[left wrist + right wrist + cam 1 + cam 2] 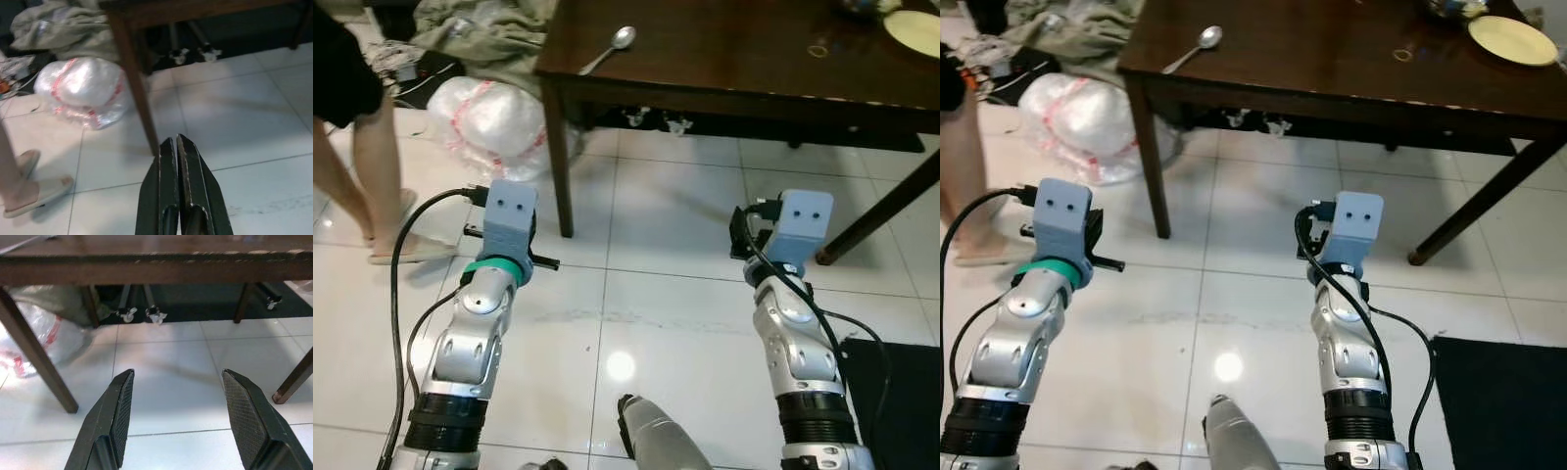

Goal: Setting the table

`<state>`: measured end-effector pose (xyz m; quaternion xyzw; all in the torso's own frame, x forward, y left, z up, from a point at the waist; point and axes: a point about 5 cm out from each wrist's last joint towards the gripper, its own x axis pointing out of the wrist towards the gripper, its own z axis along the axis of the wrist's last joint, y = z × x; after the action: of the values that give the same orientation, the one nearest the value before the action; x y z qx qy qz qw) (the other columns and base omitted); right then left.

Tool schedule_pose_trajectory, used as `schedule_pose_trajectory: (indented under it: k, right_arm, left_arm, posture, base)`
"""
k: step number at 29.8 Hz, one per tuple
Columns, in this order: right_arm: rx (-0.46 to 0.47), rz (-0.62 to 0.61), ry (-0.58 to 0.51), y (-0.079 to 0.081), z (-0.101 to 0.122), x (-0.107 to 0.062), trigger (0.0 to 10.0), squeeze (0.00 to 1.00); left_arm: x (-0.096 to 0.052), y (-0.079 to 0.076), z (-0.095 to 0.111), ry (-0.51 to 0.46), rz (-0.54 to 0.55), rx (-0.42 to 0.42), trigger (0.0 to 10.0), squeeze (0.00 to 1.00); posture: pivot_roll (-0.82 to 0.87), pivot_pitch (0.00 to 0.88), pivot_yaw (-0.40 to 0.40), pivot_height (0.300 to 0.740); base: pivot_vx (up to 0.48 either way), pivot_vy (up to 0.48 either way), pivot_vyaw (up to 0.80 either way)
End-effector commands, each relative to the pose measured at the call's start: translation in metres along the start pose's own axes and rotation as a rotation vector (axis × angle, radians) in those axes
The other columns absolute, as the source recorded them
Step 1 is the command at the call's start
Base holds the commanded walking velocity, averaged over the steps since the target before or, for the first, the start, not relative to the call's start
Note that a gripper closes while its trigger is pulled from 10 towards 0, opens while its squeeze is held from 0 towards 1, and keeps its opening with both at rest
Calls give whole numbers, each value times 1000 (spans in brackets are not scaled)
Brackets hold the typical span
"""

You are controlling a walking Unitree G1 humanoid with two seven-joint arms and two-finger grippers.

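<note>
Both arms raised forward over tiled floor (656,294), short of dark bench (724,49). Left end effector (177,147) fingers pressed together, empty, near bench leg. Right end effector (177,396) fingers spread wide, empty. Spoon (610,48) on bench's near left corner; plate (1511,40) far right.

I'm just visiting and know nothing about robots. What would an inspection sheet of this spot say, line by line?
Surface: dark wooden table, standing on a white tiled floor.
Job's things: spoon near the table's left corner; pale plate at its far right.
Clutter: tied plastic bag and crumpled cloth on the floor left of the table.
Grippers: left gripper shut, empty; right gripper open, empty; both low before the table.
Cables: black cable along the left arm.
Surroundings: a person's legs at left; dark mat at right.
</note>
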<state>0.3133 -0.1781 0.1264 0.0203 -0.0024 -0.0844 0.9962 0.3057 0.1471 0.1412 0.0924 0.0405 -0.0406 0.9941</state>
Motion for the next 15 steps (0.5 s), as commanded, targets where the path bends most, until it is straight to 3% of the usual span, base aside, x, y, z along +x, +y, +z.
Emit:
schedule_pose_trajectory:
  k: [1,15]
  right_arm:
    - [6,-11,11,-3,-4,0,10000,0]
    - [6,-5,6,-1,-3,1,10000,0]
  left_arm:
    - [0,-1,-3,17,-4,7,10000,0]
    - [0,0,-2,5,12,40,10000,0]
  posture:
    - [-156,47,50,740]
    - [-155,40,51,740]
  base:
    - [0,0,-800]
    - [0,0,-800]
